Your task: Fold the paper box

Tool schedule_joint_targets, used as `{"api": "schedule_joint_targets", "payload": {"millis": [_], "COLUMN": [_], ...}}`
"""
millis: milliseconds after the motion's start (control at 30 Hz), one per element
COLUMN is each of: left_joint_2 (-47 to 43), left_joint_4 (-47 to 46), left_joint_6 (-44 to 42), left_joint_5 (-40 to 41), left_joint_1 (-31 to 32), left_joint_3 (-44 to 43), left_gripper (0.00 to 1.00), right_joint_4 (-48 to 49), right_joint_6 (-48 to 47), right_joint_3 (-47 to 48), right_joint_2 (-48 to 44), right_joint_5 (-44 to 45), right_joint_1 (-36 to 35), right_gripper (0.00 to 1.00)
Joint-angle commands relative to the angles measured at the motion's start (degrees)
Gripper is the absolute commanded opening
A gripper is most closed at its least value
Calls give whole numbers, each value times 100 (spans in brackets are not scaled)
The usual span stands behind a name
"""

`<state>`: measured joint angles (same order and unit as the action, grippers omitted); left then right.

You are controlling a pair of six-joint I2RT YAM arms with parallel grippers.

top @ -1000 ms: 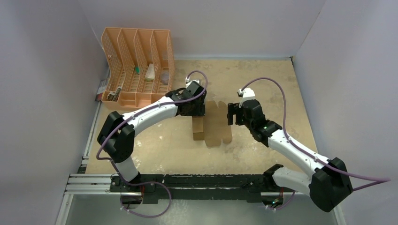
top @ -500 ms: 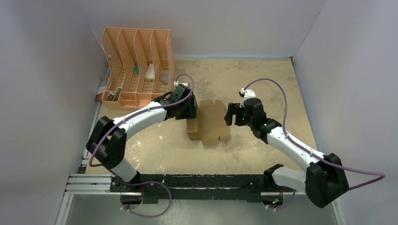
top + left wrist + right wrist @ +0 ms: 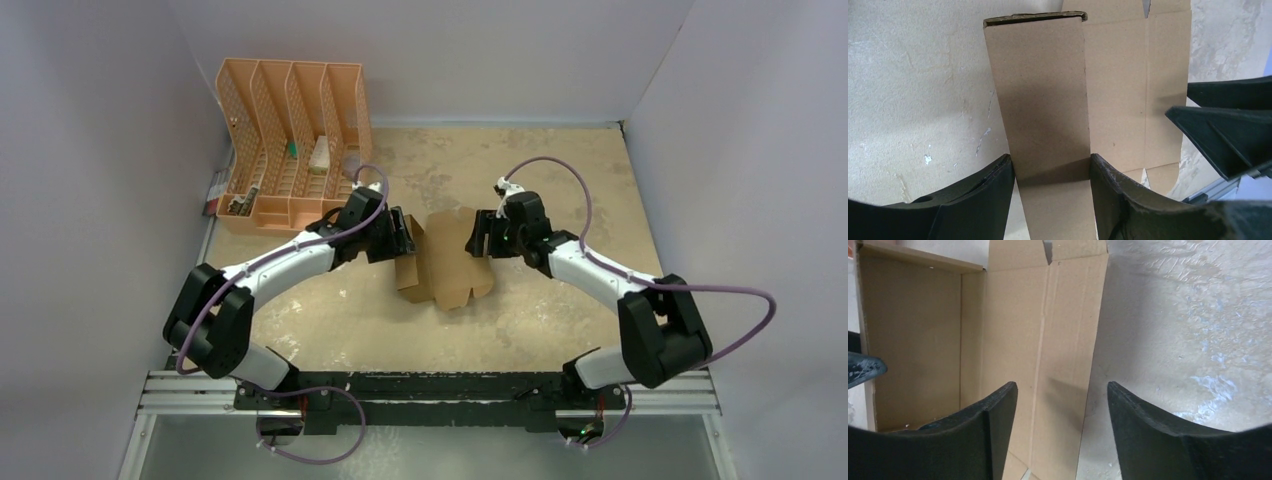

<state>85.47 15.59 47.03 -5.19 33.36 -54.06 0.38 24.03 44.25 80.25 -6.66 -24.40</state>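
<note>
Setting: sandy, scuffed bench (image 3: 560, 320) closed in by pale grey walls (image 3: 90, 150).

Item 1, paper box (image 3: 452, 268): plain brown cardboard, partly formed, lying mid-bench. Main panel flat, scored with fold lines. Its left side panel (image 3: 1040, 95) stood upright, and rounded tabs showed at its near edge.

Item 2, left tool (image 3: 1050, 170): at the box's left side, its two black fingers (image 3: 983, 187) pressed against both edges of the upright panel and clamped on it.

Item 3, right tool (image 3: 1062, 390): at the box's right edge, jaws apart and gripping nothing. One finger (image 3: 993, 415) was over the cardboard, the other over bare bench.

Item 4, orange file organiser (image 3: 290, 140): well apart from the box, far-left of it, with small objects in its slots.
</note>
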Motion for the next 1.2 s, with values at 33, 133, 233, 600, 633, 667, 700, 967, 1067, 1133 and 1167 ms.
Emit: {"api": "schedule_joint_targets", "payload": {"millis": [33, 133, 233, 600, 633, 667, 700, 967, 1067, 1133, 1167], "left_joint_2": [-291, -318, -319, -838, -904, -980, -1059, -1796, -1889, -1911, -1904], "left_joint_4": [-606, -752, -827, -189, -11, 236, 389, 1063, 994, 877, 825], "left_joint_6": [189, 253, 253, -856, -1037, -1211, -1383, -2294, -2363, -2379, -2394], "left_joint_5": [-352, -417, -472, -17, 72, 160, 217, 719, 728, 671, 635], "left_joint_1": [-102, -120, -135, -363, -374, -387, -408, -508, -568, -604, -627], "left_joint_3": [156, 239, 265, -95, -181, -269, -342, -316, -241, -197, -185], "left_gripper": [54, 54, 55, 70, 71, 71, 72, 74, 75, 75, 75], "right_joint_4": [53, -21, -257, -2406, -2560, -2702, -2838, -3631, -3705, -3615, -3532], "right_joint_6": [-29, -154, -335, -2523, -2721, -2893, -3068, -4565, -5306, -5773, -5965], "right_joint_3": [481, 606, 767, 2679, 2856, 3019, 3205, 4423, 4695, 4773, 4769], "right_joint_2": [348, 487, 556, 920, 990, 1056, 1122, 1625, 1756, 1789, 1792], "right_joint_5": [-294, -320, -519, -143, -135, -142, -134, -12, -51, -224, -328], "right_joint_1": [45, 41, 41, 40, 34, 31, 32, -99, -310, -435, -481], "right_gripper": [61, 54, 39, 0, 0, 0, 0, 0, 0, 0, 0]}}
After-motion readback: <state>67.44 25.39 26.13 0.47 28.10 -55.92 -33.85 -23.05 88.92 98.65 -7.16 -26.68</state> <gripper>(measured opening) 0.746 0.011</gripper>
